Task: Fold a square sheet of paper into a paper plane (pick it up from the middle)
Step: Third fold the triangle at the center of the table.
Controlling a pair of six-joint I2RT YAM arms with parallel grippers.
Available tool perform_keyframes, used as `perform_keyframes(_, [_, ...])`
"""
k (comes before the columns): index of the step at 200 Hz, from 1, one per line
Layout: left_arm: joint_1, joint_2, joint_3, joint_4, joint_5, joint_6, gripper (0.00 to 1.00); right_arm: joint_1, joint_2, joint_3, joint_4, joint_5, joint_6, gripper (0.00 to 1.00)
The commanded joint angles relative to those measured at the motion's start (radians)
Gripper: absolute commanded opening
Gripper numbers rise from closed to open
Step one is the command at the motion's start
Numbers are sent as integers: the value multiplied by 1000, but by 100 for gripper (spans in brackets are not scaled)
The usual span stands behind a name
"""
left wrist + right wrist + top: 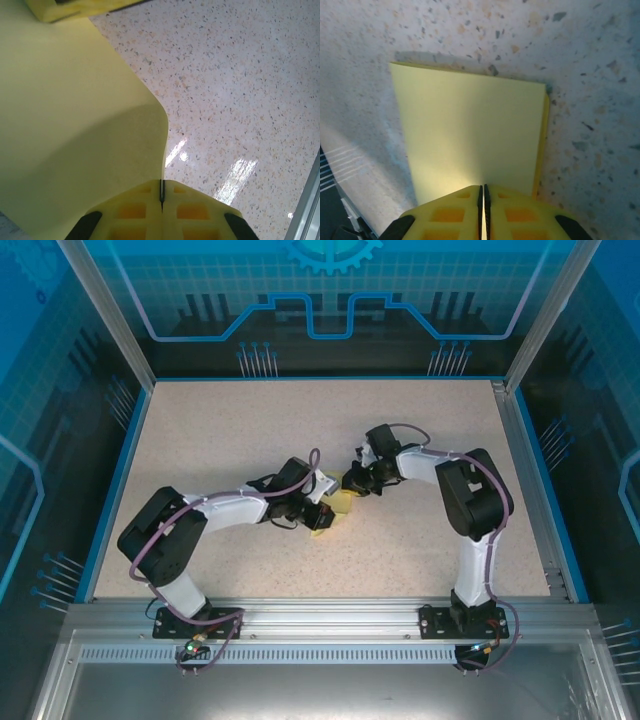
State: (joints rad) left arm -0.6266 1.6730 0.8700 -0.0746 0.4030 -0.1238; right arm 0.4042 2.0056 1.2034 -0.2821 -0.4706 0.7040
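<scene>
The square sheet of paper (338,507) is pale yellow and sits between the two grippers near the middle of the table. My left gripper (161,184) is shut on one edge, and the sheet (75,130) curves away from it to the left. My right gripper (483,188) is shut on the opposite side of the sheet (470,130). From there the sheet looks like a rectangle, with a second layer showing along its right edge and its far edge a little off the table. It has no paper plane shape. In the top view the left gripper (320,505) and right gripper (352,484) almost touch.
The speckled table (240,430) has a blue rim and metal frame posts at the corners. A metal rail (320,618) runs along the near edge by the arm bases. One yellow finger of the right gripper (65,7) is at the top of the left wrist view.
</scene>
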Motion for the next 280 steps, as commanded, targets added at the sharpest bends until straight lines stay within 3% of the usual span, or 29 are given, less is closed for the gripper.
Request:
perform_keyframes(1, [17, 22, 35, -34, 46, 23, 0, 16, 38, 51, -98, 34, -56, 11])
perform_keyframes(66, [57, 78, 100, -101, 24, 27, 0, 38, 64, 83, -204, 143, -152, 11])
perform_keyframes(280, [99, 160, 147, -147, -65, 7, 4, 47, 47, 74, -224, 161, -151, 13])
